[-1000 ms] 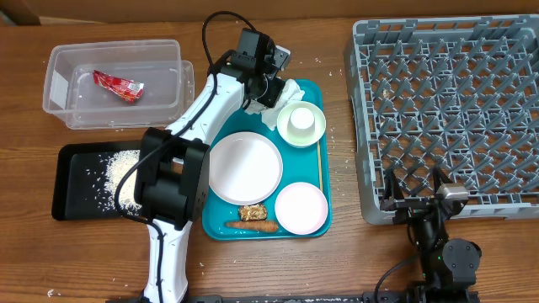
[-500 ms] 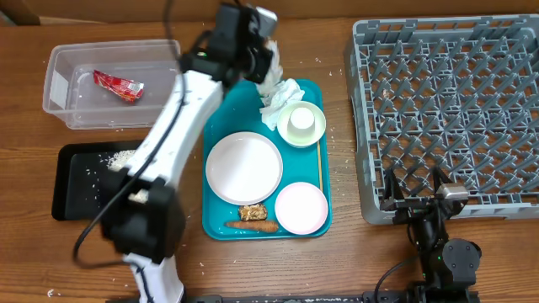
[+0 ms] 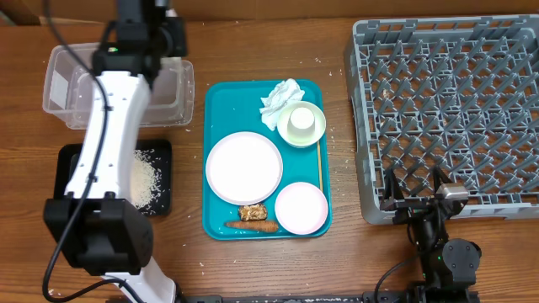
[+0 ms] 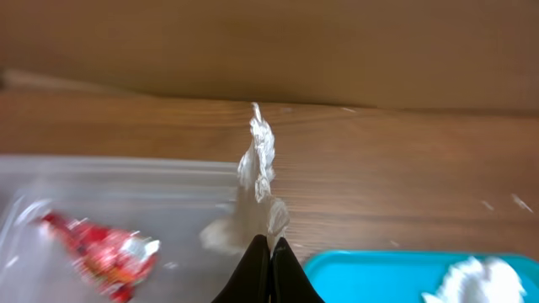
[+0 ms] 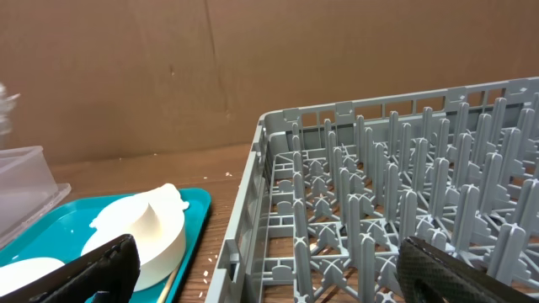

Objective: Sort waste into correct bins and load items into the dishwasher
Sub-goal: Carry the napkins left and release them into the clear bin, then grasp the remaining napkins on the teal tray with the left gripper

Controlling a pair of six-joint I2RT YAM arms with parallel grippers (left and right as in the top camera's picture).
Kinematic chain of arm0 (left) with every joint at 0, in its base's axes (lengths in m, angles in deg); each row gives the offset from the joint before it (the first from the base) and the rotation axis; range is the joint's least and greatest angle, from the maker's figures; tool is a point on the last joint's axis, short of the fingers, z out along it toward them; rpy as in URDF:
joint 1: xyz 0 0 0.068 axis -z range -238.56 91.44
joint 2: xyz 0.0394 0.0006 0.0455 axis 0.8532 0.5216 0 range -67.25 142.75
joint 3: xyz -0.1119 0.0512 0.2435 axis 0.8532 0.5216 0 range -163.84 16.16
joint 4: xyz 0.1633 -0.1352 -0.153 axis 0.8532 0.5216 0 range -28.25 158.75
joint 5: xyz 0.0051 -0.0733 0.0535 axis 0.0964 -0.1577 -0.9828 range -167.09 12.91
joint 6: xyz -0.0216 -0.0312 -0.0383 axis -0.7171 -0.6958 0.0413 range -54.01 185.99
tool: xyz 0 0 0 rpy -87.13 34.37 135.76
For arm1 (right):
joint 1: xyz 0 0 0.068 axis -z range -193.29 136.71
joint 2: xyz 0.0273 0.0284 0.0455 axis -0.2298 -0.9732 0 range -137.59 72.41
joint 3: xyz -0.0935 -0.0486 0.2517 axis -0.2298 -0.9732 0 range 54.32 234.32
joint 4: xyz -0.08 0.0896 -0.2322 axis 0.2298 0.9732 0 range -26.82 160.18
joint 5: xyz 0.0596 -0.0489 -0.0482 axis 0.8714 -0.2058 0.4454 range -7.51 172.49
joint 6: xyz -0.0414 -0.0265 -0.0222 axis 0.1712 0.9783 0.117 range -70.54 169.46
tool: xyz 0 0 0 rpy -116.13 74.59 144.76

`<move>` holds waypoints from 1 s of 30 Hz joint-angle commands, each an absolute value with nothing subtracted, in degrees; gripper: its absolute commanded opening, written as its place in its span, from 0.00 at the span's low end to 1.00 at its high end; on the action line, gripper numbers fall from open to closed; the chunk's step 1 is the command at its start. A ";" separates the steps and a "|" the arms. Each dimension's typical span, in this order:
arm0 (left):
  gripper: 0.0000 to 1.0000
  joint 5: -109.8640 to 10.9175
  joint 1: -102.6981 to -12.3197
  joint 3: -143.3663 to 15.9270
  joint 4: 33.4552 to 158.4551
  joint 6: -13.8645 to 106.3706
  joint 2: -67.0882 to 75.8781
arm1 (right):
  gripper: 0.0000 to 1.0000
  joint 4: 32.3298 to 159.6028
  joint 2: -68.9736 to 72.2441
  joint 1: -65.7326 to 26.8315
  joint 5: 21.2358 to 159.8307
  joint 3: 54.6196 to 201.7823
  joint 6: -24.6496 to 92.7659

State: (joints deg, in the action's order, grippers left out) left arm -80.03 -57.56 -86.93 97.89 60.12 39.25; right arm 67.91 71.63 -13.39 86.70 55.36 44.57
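My left gripper (image 4: pixel 269 245) is shut on a crumpled white napkin (image 4: pixel 258 164) and hangs over the clear tub (image 3: pixel 72 101). A red wrapper (image 4: pixel 99 249) lies in that tub. In the overhead view the left arm (image 3: pixel 126 76) covers the held napkin. Another napkin (image 3: pixel 282 99) lies on the teal tray (image 3: pixel 219 101) beside the cup in its bowl (image 3: pixel 301 124). The tray also bears a large plate (image 3: pixel 244 167), a small plate (image 3: pixel 301 207), a brown lump (image 3: pixel 253 212) and a carrot (image 3: pixel 253 225). My right gripper (image 3: pixel 417 200) stands open and empty at the front edge of the grey dish rack (image 3: pixel 446 101).
The black tray (image 3: pixel 72 181) with loose rice (image 3: pixel 143 178) lies in front of the tub, partly under the left arm. A thin wooden stick (image 3: pixel 320 164) lies along the teal tray's right side. Rice grains are scattered on the wooden table (image 3: pixel 337 261).
The left arm swung left from the teal tray's far corner to above the clear tub, carrying one napkin with it. The right arm has not moved.
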 commanded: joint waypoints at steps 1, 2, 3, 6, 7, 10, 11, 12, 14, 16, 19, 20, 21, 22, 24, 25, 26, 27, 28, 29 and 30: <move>0.04 -81.56 -61.67 -87.17 97.78 54.07 39.25 | 1.00 67.67 72.24 -13.69 86.39 54.79 44.81; 0.04 -81.54 -62.63 -87.17 97.98 53.28 39.25 | 1.00 67.67 72.24 -13.69 86.39 54.79 44.81; 0.04 -81.54 -63.38 -87.17 98.33 52.78 39.25 | 1.00 67.67 72.24 -13.69 86.39 54.79 44.81; 0.04 -81.54 -64.95 -87.17 99.68 52.19 39.60 | 1.00 67.67 72.24 -13.69 86.39 54.79 44.81; 0.04 -81.56 -65.26 -87.17 100.14 52.19 39.95 | 1.00 67.67 72.24 -13.69 86.39 54.79 44.81; 0.27 -81.58 -65.98 -87.17 100.99 52.21 41.39 | 1.00 67.67 72.24 -13.69 86.39 54.79 44.81; 0.61 -81.54 -66.07 -87.17 101.12 52.19 42.15 | 1.00 67.67 72.24 -13.69 86.39 54.79 44.81; 0.87 -81.52 -66.07 -87.17 101.21 52.19 42.76 | 1.00 67.67 72.24 -13.69 86.39 54.79 44.81; 0.93 -80.73 -65.93 -87.17 101.56 52.21 44.14 | 1.00 67.67 72.24 -13.69 86.39 54.79 44.81; 0.92 -77.38 -65.61 -87.17 102.37 52.23 45.23 | 1.00 67.67 72.24 -13.69 86.39 54.79 44.81; 0.85 -69.06 -64.97 -87.17 103.35 52.67 46.33 | 1.00 67.67 72.24 -13.69 86.39 54.79 44.81; 0.79 -65.43 -64.71 -87.17 103.33 54.07 46.37 | 1.00 67.67 72.24 -13.69 86.39 54.79 44.81; 0.68 -61.84 -64.30 -87.17 103.27 56.36 46.39 | 1.00 67.67 72.24 -13.69 86.39 54.79 44.81; 0.63 -58.41 -63.77 -87.17 103.07 59.05 46.39 | 1.00 67.67 72.24 -13.69 86.39 54.79 44.81; 0.62 -52.62 -62.44 -87.17 103.03 64.06 46.37 | 1.00 67.67 72.24 -13.69 86.39 54.79 44.81; 0.63 -50.72 -61.63 -87.17 103.09 65.96 46.37 | 1.00 67.67 72.24 -13.69 86.39 54.79 44.81; 0.63 -49.78 -60.67 -87.17 103.27 67.55 46.37 | 1.00 67.67 72.24 -13.69 86.39 54.79 44.81; 0.64 -49.82 -59.55 -87.17 103.55 68.86 46.39 | 1.00 67.67 72.24 -13.69 86.39 54.79 44.81; 0.66 -50.19 -58.28 -87.17 103.79 70.55 46.41 | 1.00 67.67 72.24 -13.69 86.39 54.79 44.81; 0.67 -50.68 -56.97 -87.17 103.97 72.23 46.44 | 1.00 67.67 72.24 -13.69 86.39 54.79 44.81; 0.69 -51.24 -55.62 -87.17 104.10 73.83 46.50 | 1.00 67.67 72.24 -13.69 86.39 54.79 44.79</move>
State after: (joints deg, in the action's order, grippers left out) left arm -56.01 -59.84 -86.93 103.81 64.73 46.57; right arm 67.91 71.63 -13.39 86.72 55.36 44.64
